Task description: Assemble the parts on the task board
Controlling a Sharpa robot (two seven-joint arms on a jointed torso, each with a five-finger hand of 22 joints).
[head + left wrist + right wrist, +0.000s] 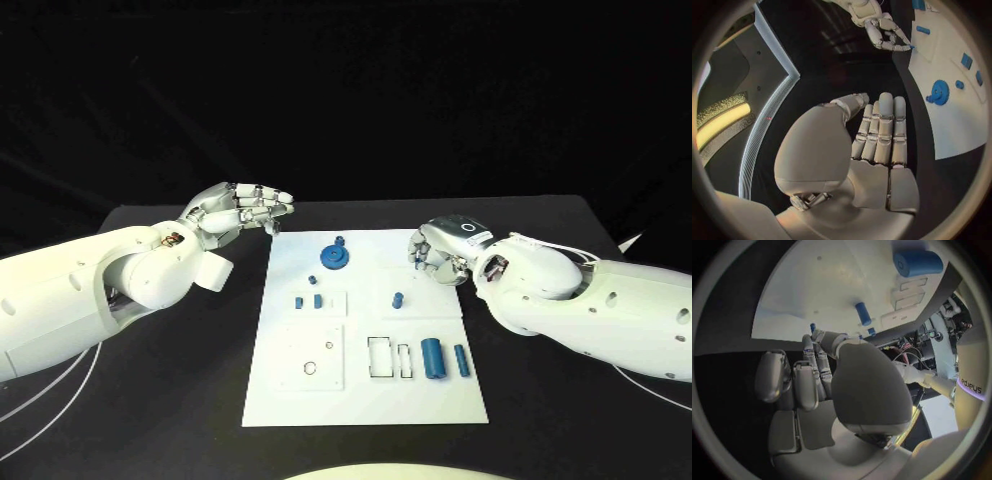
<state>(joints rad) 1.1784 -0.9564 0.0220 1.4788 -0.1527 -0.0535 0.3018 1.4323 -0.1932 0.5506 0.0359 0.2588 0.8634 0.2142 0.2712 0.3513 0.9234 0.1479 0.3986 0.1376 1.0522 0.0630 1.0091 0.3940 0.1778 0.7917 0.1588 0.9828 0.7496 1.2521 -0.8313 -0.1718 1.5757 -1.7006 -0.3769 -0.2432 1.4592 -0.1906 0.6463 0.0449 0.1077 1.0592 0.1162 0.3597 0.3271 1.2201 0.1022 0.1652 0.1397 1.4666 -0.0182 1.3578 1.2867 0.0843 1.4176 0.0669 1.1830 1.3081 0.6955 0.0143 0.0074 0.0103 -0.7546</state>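
The task board point(368, 400) lies in the middle of the worktop point(173, 420). On its far part stands a gear point(335, 259). Nearer, two small pegs point(307, 301) sit left of centre, a single peg point(397, 298) to their right. Two cylinders point(446, 359) lie side by side at the near right. The left hand point(238, 210) hovers off the board's far left corner, the right hand point(437, 252) at its far right edge.
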